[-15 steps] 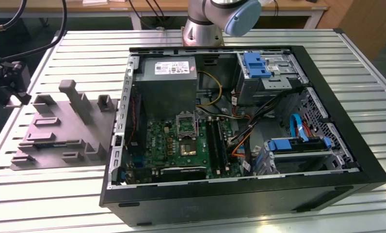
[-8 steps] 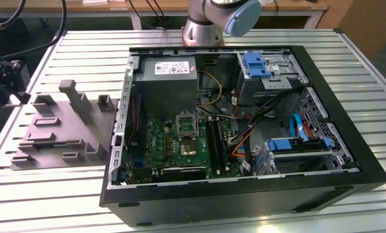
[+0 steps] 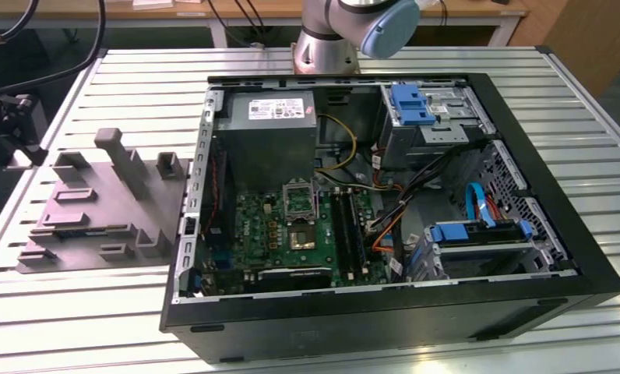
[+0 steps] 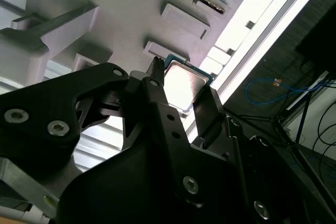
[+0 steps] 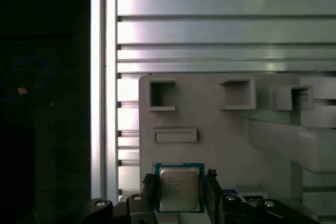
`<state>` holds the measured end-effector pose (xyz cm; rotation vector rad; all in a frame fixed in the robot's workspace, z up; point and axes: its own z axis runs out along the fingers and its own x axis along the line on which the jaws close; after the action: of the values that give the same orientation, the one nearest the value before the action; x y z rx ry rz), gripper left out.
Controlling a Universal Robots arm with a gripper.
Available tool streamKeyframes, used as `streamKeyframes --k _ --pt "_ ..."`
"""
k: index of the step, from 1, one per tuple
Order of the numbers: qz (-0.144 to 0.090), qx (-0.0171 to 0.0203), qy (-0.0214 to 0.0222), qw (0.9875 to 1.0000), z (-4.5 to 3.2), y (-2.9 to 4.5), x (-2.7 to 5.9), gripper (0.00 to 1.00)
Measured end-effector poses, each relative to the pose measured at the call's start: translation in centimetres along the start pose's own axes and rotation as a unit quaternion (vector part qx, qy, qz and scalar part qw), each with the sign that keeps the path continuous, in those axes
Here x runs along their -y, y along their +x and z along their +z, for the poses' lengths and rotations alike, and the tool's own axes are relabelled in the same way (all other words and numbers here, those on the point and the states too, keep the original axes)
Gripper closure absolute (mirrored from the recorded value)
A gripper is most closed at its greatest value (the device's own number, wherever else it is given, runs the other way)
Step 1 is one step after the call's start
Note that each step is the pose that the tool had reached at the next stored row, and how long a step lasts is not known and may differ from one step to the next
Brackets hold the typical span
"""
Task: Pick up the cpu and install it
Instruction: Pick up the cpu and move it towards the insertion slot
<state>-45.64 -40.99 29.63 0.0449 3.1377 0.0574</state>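
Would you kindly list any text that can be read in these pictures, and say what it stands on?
Print on the lid of the cpu: too small to read.
White label on the power supply: too blurred to read.
No other text can be read.

No text can be read for certain. In the first wrist view, faint lines of small print are seen on the metal top of the cpu [image 5: 178, 188], but no word or number can be made out. In the exterior view, a white label [image 3: 281, 108] is carried by the power supply [image 3: 273, 152] inside the computer case [image 3: 393, 319]; its print cannot be deciphered either.
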Motion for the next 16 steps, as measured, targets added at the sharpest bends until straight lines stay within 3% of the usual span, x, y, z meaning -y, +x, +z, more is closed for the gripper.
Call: streamKeyframes --k 16 --pt "0.000 0.0000 0.0000 1.0000 -0.46 0.00 -0.02 0.53"
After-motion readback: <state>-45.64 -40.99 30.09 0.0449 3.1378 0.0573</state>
